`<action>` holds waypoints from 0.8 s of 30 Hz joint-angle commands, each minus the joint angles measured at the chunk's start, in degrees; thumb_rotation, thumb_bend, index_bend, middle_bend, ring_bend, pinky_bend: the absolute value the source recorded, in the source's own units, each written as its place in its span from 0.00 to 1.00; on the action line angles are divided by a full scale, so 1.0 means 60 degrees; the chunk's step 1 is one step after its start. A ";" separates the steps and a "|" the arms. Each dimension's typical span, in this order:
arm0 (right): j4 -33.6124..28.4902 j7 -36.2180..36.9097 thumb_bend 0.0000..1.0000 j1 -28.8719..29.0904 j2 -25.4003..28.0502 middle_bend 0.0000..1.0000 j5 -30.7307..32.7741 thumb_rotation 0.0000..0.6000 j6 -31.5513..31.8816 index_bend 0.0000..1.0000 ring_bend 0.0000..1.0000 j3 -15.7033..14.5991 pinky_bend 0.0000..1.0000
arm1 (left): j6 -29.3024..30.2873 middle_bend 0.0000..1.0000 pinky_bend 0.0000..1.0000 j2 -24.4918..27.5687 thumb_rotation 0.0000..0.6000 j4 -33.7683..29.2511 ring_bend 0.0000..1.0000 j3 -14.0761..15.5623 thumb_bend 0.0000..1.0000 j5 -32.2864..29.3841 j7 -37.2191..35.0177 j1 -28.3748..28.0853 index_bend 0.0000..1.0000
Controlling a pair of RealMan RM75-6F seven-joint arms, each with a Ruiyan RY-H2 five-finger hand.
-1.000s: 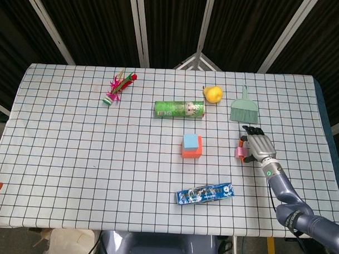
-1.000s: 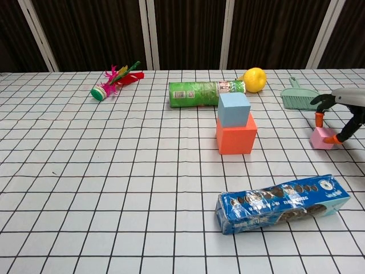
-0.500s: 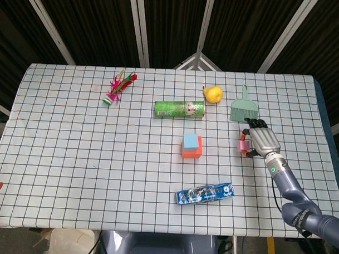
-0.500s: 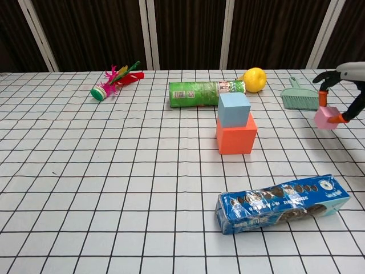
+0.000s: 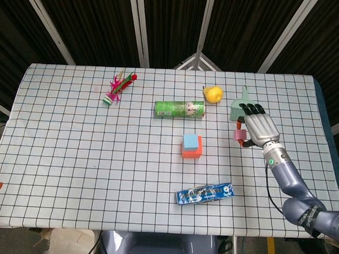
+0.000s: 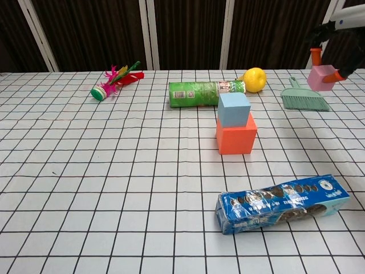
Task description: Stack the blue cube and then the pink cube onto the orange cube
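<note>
1. Orange cube [image 6: 236, 140]: base of the stack and landmark for every entry below. It rests on the checked tablecloth [image 5: 74, 146] near the table's middle.
2. Blue cube [image 6: 234, 109]: sits on top of the orange cube, touching it, set slightly toward its left and rear edge. By the look of it, the first half of the task is done.
3. Pink cube [image 6: 320, 77]: held in the air, well to the right of the orange cube and higher than the blue cube's top. It is not yet on the stack.
4. Right hand [image 5: 257, 126]: fingers closed round the pink cube, pinching it between orange-tipped pads; in the head view a square pink face shows at the hand's left edge [image 5: 239, 134].
5. Left hand: only an orange fingertip shows at the head view's left edge, so the rest cannot be described.
6. Remaining work, as a judgement: carry the pink cube leftward over the stack, lower it square onto the blue cube, and release. The blue cube's offset leaves less margin for a clean seat.
7. Other items, placed from the orange cube:
   - green can [image 5: 180, 109] lying on its side just behind
   - yellow lemon [image 5: 213, 94] behind and to the right
   - green hand brush [image 6: 304, 98] further right
   - blue biscuit packet [image 6: 282, 203] in front
   - feathered shuttlecock [image 5: 117, 87] far behind-left
</note>
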 commanded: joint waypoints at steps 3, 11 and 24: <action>-0.1039 -0.0775 0.38 0.0735 0.0562 0.07 0.1108 1.00 0.0107 0.53 0.03 0.0019 0.00 | -0.0109 0.01 0.02 -0.0025 1.00 0.0032 0.00 0.0019 0.21 0.0002 0.0036 -0.0063 0.22; -0.1689 -0.1330 0.40 0.2017 0.0814 0.07 0.3193 1.00 -0.0107 0.53 0.03 -0.0024 0.00 | -0.0155 0.01 0.02 -0.0007 1.00 0.0033 0.00 0.0039 0.21 0.0027 -0.0030 -0.0074 0.22; -0.1390 -0.1332 0.41 0.2972 0.0060 0.07 0.3897 1.00 0.0122 0.53 0.04 -0.0315 0.00 | -0.0331 0.01 0.02 0.0057 1.00 0.0173 0.00 -0.0019 0.21 -0.0087 -0.0262 -0.0120 0.22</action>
